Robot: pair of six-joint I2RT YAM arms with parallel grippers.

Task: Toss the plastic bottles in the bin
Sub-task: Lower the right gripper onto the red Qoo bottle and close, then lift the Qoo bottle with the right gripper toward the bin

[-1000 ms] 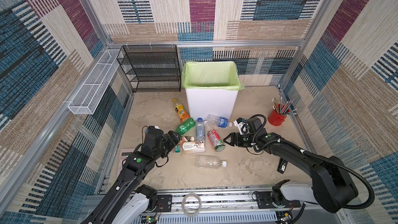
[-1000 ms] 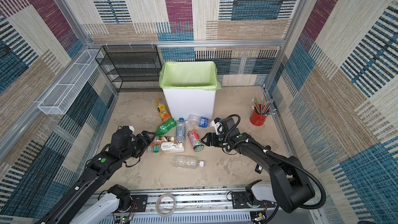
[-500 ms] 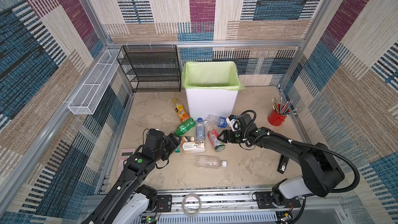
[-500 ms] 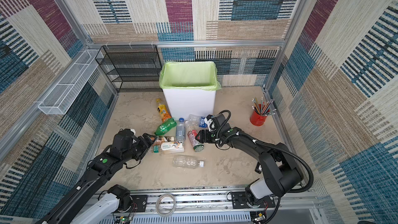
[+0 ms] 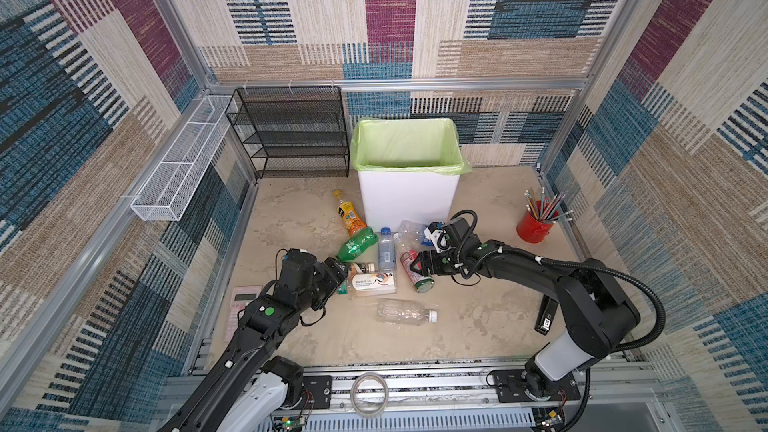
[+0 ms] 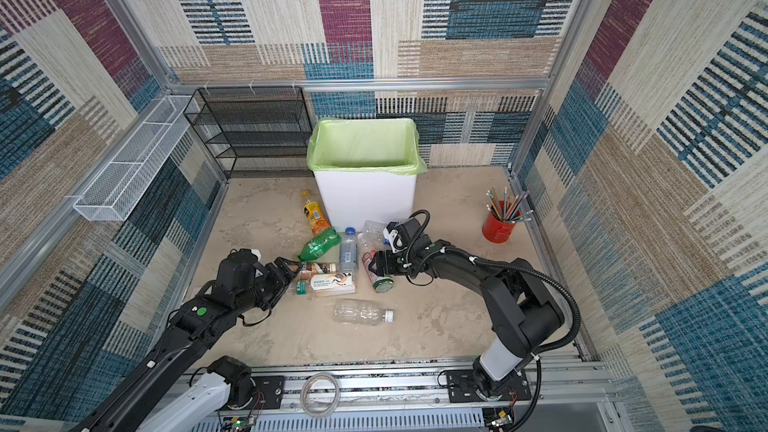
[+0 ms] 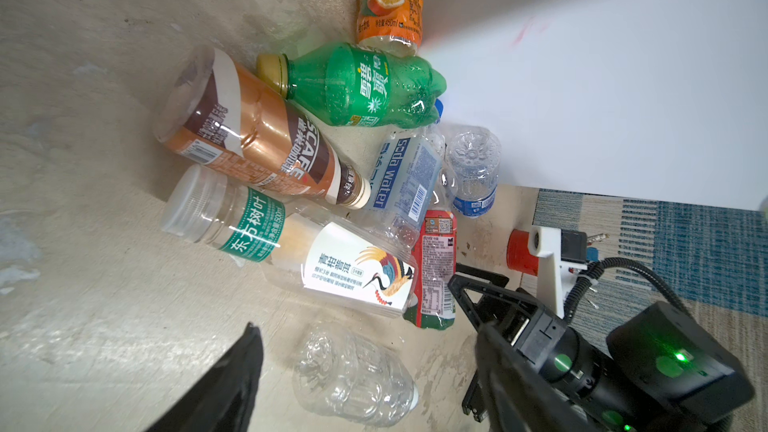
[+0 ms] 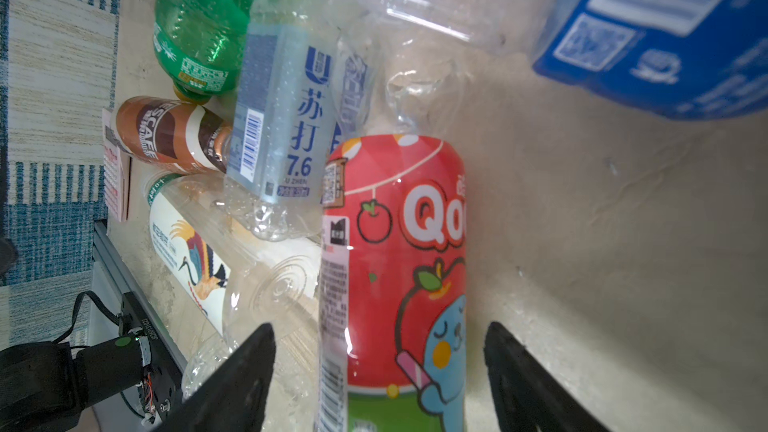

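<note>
Nearest me a tape roll [image 5: 369, 392] lies on the front rail [image 5: 436, 384], then a clear white-capped bottle [image 5: 405, 311] on its side alone on the table [image 5: 478, 326], pink calculator [image 5: 243, 303] at the left edge, black stapler [image 5: 545, 315] at the right. My left gripper [image 5: 338, 270] sits low at the left end of the bottle pile, jaws spread with nothing between them, tips just beside the brown coffee bottle [image 7: 249, 139] and the green-label bottle [image 7: 224, 218]. My right gripper [image 8: 380, 338] is released too, jaws straddling the red-label bottle [image 8: 399, 263], a gap on each side in the right wrist view. The crane-label bottle [image 5: 372, 282] lies between the two grippers. Behind those, the soda water bottle [image 5: 386, 249] and green bottle [image 5: 357, 245] lie in the pile, the crushed blue-label bottle [image 5: 411, 230] at the bin's foot, the orange juice bottle [image 5: 349, 214] beside its left front corner. Every bottle I see is on the table, outside the bin [image 5: 407, 201], which stands upright further back, green liner over its rim. Red pencil cup [image 5: 536, 226] off right, black mesh rack [image 5: 291, 135] and white wire basket [image 5: 178, 172] far left
</note>
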